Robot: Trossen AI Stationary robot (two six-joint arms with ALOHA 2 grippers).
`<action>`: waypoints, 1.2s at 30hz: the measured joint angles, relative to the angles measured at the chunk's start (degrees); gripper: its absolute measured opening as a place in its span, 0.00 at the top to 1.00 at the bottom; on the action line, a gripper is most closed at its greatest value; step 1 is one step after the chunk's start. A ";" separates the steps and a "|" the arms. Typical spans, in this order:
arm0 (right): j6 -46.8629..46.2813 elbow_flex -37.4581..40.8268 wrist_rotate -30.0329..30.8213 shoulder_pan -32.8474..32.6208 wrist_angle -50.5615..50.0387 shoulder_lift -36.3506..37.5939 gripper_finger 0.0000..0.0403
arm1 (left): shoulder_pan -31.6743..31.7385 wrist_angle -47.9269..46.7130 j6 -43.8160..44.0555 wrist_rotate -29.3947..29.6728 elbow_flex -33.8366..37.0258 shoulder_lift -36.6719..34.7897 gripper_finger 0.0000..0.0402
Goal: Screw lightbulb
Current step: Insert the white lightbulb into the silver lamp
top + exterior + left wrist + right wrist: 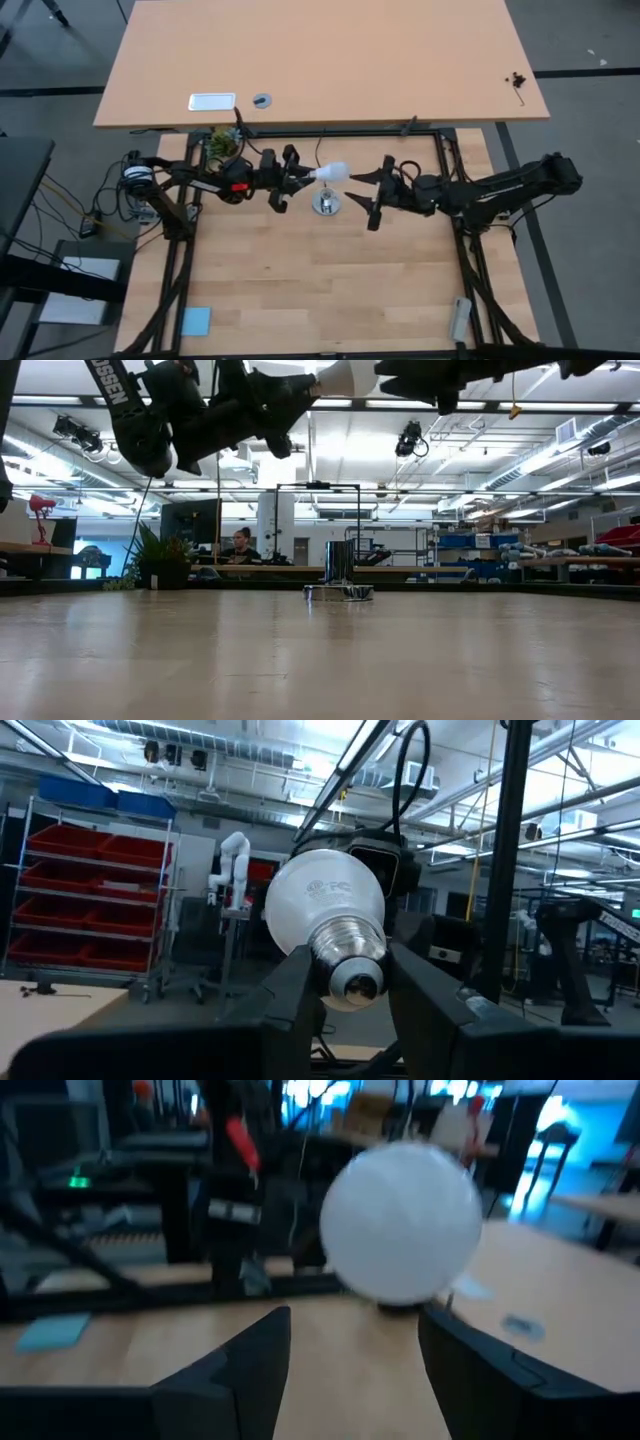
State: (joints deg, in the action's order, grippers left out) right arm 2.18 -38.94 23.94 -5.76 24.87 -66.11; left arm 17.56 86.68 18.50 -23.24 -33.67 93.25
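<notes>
Two grippers meet mid-frame above the bench: the left gripper (297,177) grasps the lightbulb (334,173) by its screw end, long axis horizontal, globe pointing right toward the right gripper (372,187), whose jaws are spread, just short of it.

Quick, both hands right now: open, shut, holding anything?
Left hand: shut on the lightbulb at its metal screw end, held in the air.
Right hand: open, facing the bulb's round end, holding nothing.
</notes>
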 joint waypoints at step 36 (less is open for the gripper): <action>1.90 -2.23 -10.46 6.00 10.61 -4.11 0.93 | -0.80 -6.16 -0.11 -2.10 -0.02 0.04 0.74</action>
State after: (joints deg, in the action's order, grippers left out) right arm 4.08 -41.17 13.48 0.24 35.48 -70.22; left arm 16.76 80.52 18.39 -25.34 -33.69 93.30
